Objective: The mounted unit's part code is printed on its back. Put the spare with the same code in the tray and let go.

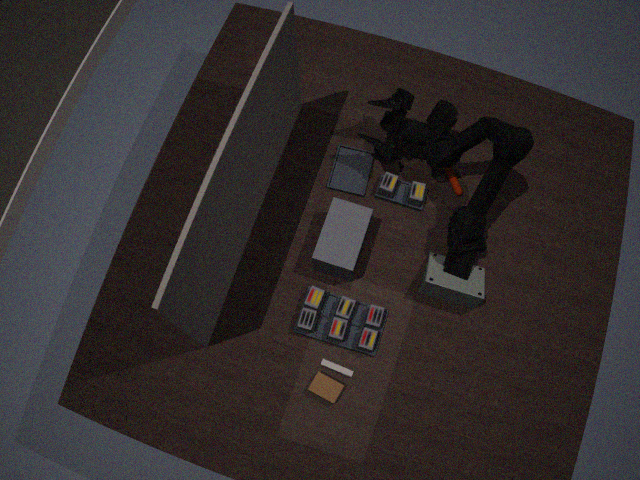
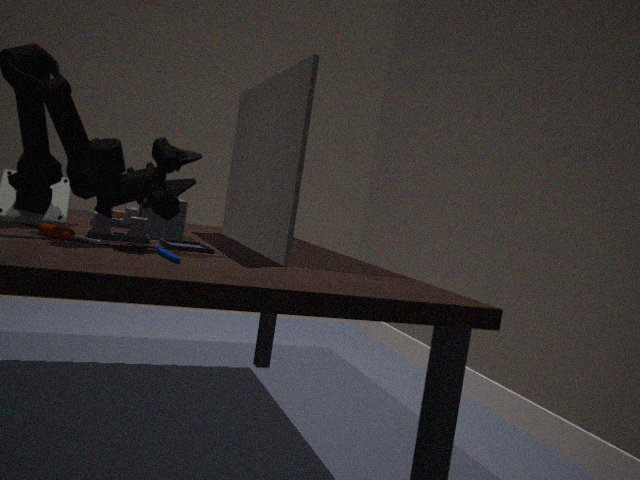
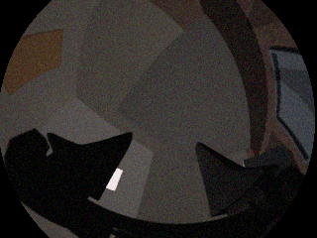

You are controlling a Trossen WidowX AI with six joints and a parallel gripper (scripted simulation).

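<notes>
My gripper (image 1: 364, 118) (image 2: 197, 168) (image 3: 164, 141) is open, with nothing between its fingers. It is raised above the table beside the tray, pointing toward the upright panel. The shallow grey tray (image 1: 351, 173) (image 3: 292, 101) looks empty. A small rack (image 1: 403, 194) beside it holds two modules with striped tops, one (image 1: 388, 182) nearer the tray and one (image 1: 417, 191) farther away. A larger rack (image 1: 354, 335) holds several spares, such as a red-striped one (image 1: 375, 315), a yellow-striped one (image 1: 345, 306) and a plain grey one (image 1: 307, 318). I cannot tell which unit is the mounted one, and no back code is readable.
A tall grey panel (image 1: 248, 134) (image 2: 268, 165) stands along one side. A pale box (image 1: 343, 232) stands between the racks. An orange handle (image 1: 454, 183) (image 2: 55, 230) lies near the arm. A blue rod (image 2: 168, 254), a white strip (image 1: 337, 367) and a tan block (image 1: 326, 386) also lie there.
</notes>
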